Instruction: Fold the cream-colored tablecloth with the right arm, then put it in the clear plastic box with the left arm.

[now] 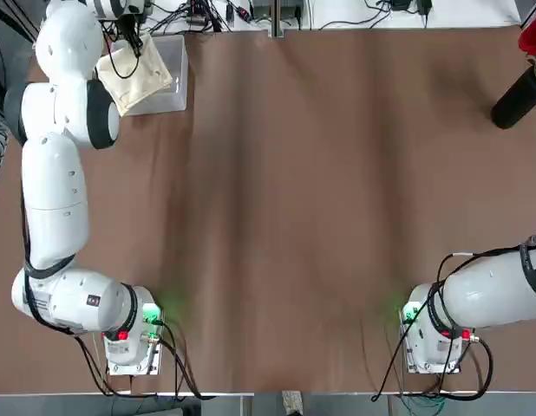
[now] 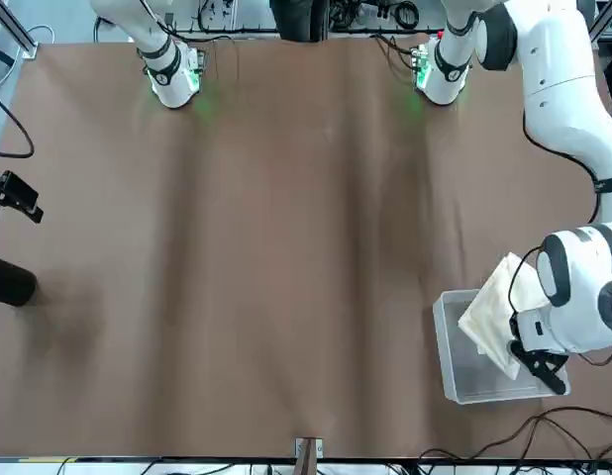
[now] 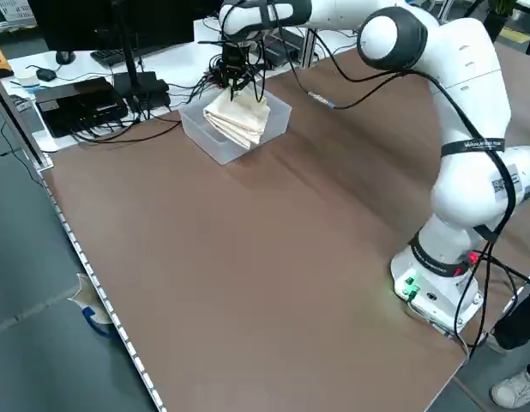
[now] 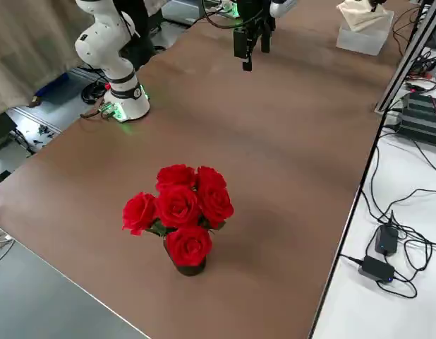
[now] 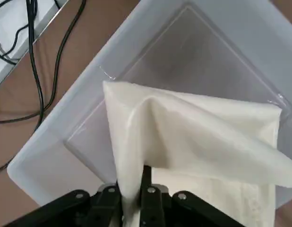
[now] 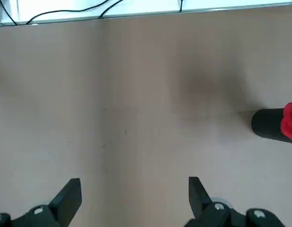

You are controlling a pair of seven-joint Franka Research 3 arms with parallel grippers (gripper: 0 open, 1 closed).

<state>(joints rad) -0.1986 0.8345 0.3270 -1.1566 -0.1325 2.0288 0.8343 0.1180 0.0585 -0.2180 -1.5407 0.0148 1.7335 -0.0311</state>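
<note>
The cream-colored tablecloth (image 5: 193, 127), folded into a thick bundle, hangs from my left gripper (image 5: 134, 187), which is shut on its top fold. Its lower part sits inside the clear plastic box (image 5: 84, 123) at the table's far left corner. The left side view shows the tablecloth (image 3: 239, 118) sticking up above the box (image 3: 215, 148) rim, with the left gripper (image 3: 234, 79) right over it. From overhead, the tablecloth (image 1: 134, 76) lies tilted across the box (image 1: 173, 91). My right gripper (image 6: 133, 182) hovers open and empty above bare table at the far right, also seen in the right side view (image 4: 250, 46).
A dark vase of red roses (image 4: 179, 212) stands near the table's far right corner (image 1: 518, 102). Cables and black devices (image 3: 76, 99) lie on the white bench just past the box. The brown table (image 1: 320, 217) stretches wide between the two arm bases.
</note>
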